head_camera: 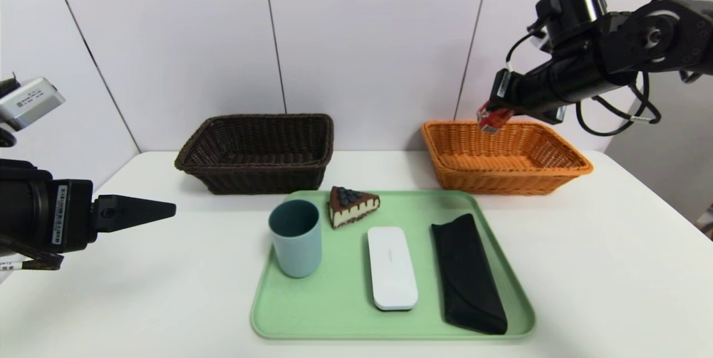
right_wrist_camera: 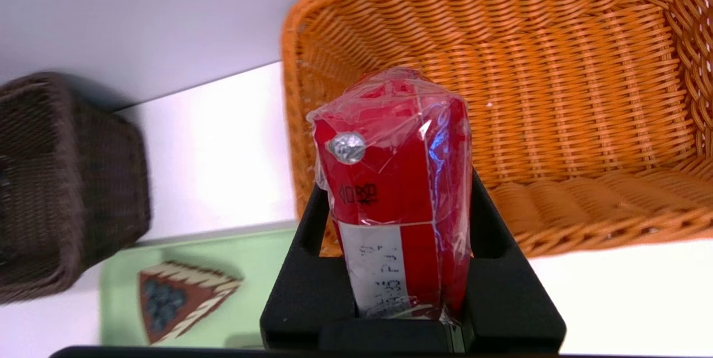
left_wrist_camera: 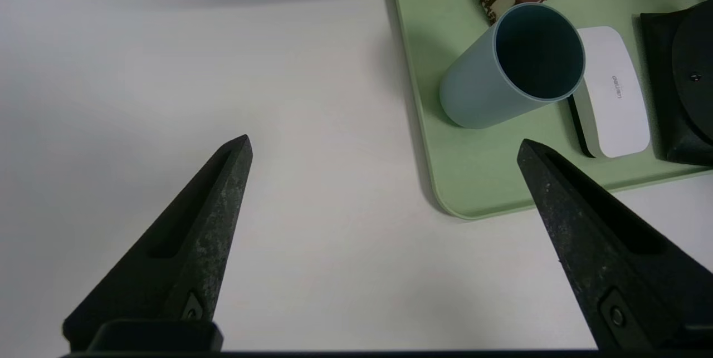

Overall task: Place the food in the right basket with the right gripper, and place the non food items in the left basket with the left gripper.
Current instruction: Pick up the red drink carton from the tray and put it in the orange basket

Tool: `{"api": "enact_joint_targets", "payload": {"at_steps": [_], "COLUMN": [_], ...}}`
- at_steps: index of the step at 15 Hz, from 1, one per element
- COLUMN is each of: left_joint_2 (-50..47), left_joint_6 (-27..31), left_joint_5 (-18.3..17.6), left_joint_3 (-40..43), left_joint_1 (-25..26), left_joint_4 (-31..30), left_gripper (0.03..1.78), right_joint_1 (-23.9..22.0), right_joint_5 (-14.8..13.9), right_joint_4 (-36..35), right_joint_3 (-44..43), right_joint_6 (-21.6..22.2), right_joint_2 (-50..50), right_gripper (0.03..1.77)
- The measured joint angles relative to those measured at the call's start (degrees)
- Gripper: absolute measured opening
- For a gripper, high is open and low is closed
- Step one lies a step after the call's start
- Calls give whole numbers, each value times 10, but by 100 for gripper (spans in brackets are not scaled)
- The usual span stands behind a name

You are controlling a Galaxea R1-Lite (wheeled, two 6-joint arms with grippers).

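My right gripper [head_camera: 497, 112] is shut on the red drink carton [right_wrist_camera: 392, 180], holding it in the air above the orange-tan basket [head_camera: 504, 156], near its back left part. The cake wedge [head_camera: 351, 205], teal cup [head_camera: 295, 237], white oblong case [head_camera: 391, 266] and black pouch [head_camera: 467, 270] all lie on the green tray [head_camera: 334, 308]. My left gripper [head_camera: 161, 210] hovers open over bare table left of the tray, its fingers [left_wrist_camera: 223, 196] spread wide, with the cup [left_wrist_camera: 509, 65] ahead of it. The dark brown basket [head_camera: 259, 151] stands at the back left.
The white table [head_camera: 601, 269] has free room on both sides of the tray. A white panelled wall [head_camera: 367, 35] rises right behind the two baskets. Both baskets show nothing inside.
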Motion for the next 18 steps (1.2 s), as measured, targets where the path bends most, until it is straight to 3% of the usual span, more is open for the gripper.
{"api": "enact_joint_targets", "payload": {"at_steps": [4, 14, 18], "left_joint_2": [-7, -15, -15], "left_joint_6": [0, 1, 1], "left_joint_5": [0, -3, -3], "left_joint_3": [4, 25, 26], "left_joint_1": [0, 0, 0], "left_joint_4": [10, 9, 9], "left_gripper": [169, 169, 169], "right_joint_1": [-2, 8, 10], "right_joint_5": [-24, -40, -46], "right_joint_4": [-31, -63, -72], "right_joint_3": [0, 0, 0], "right_joint_6": [-1, -4, -18], "right_joint_2": [59, 147, 162], "right_gripper": [41, 41, 92]}}
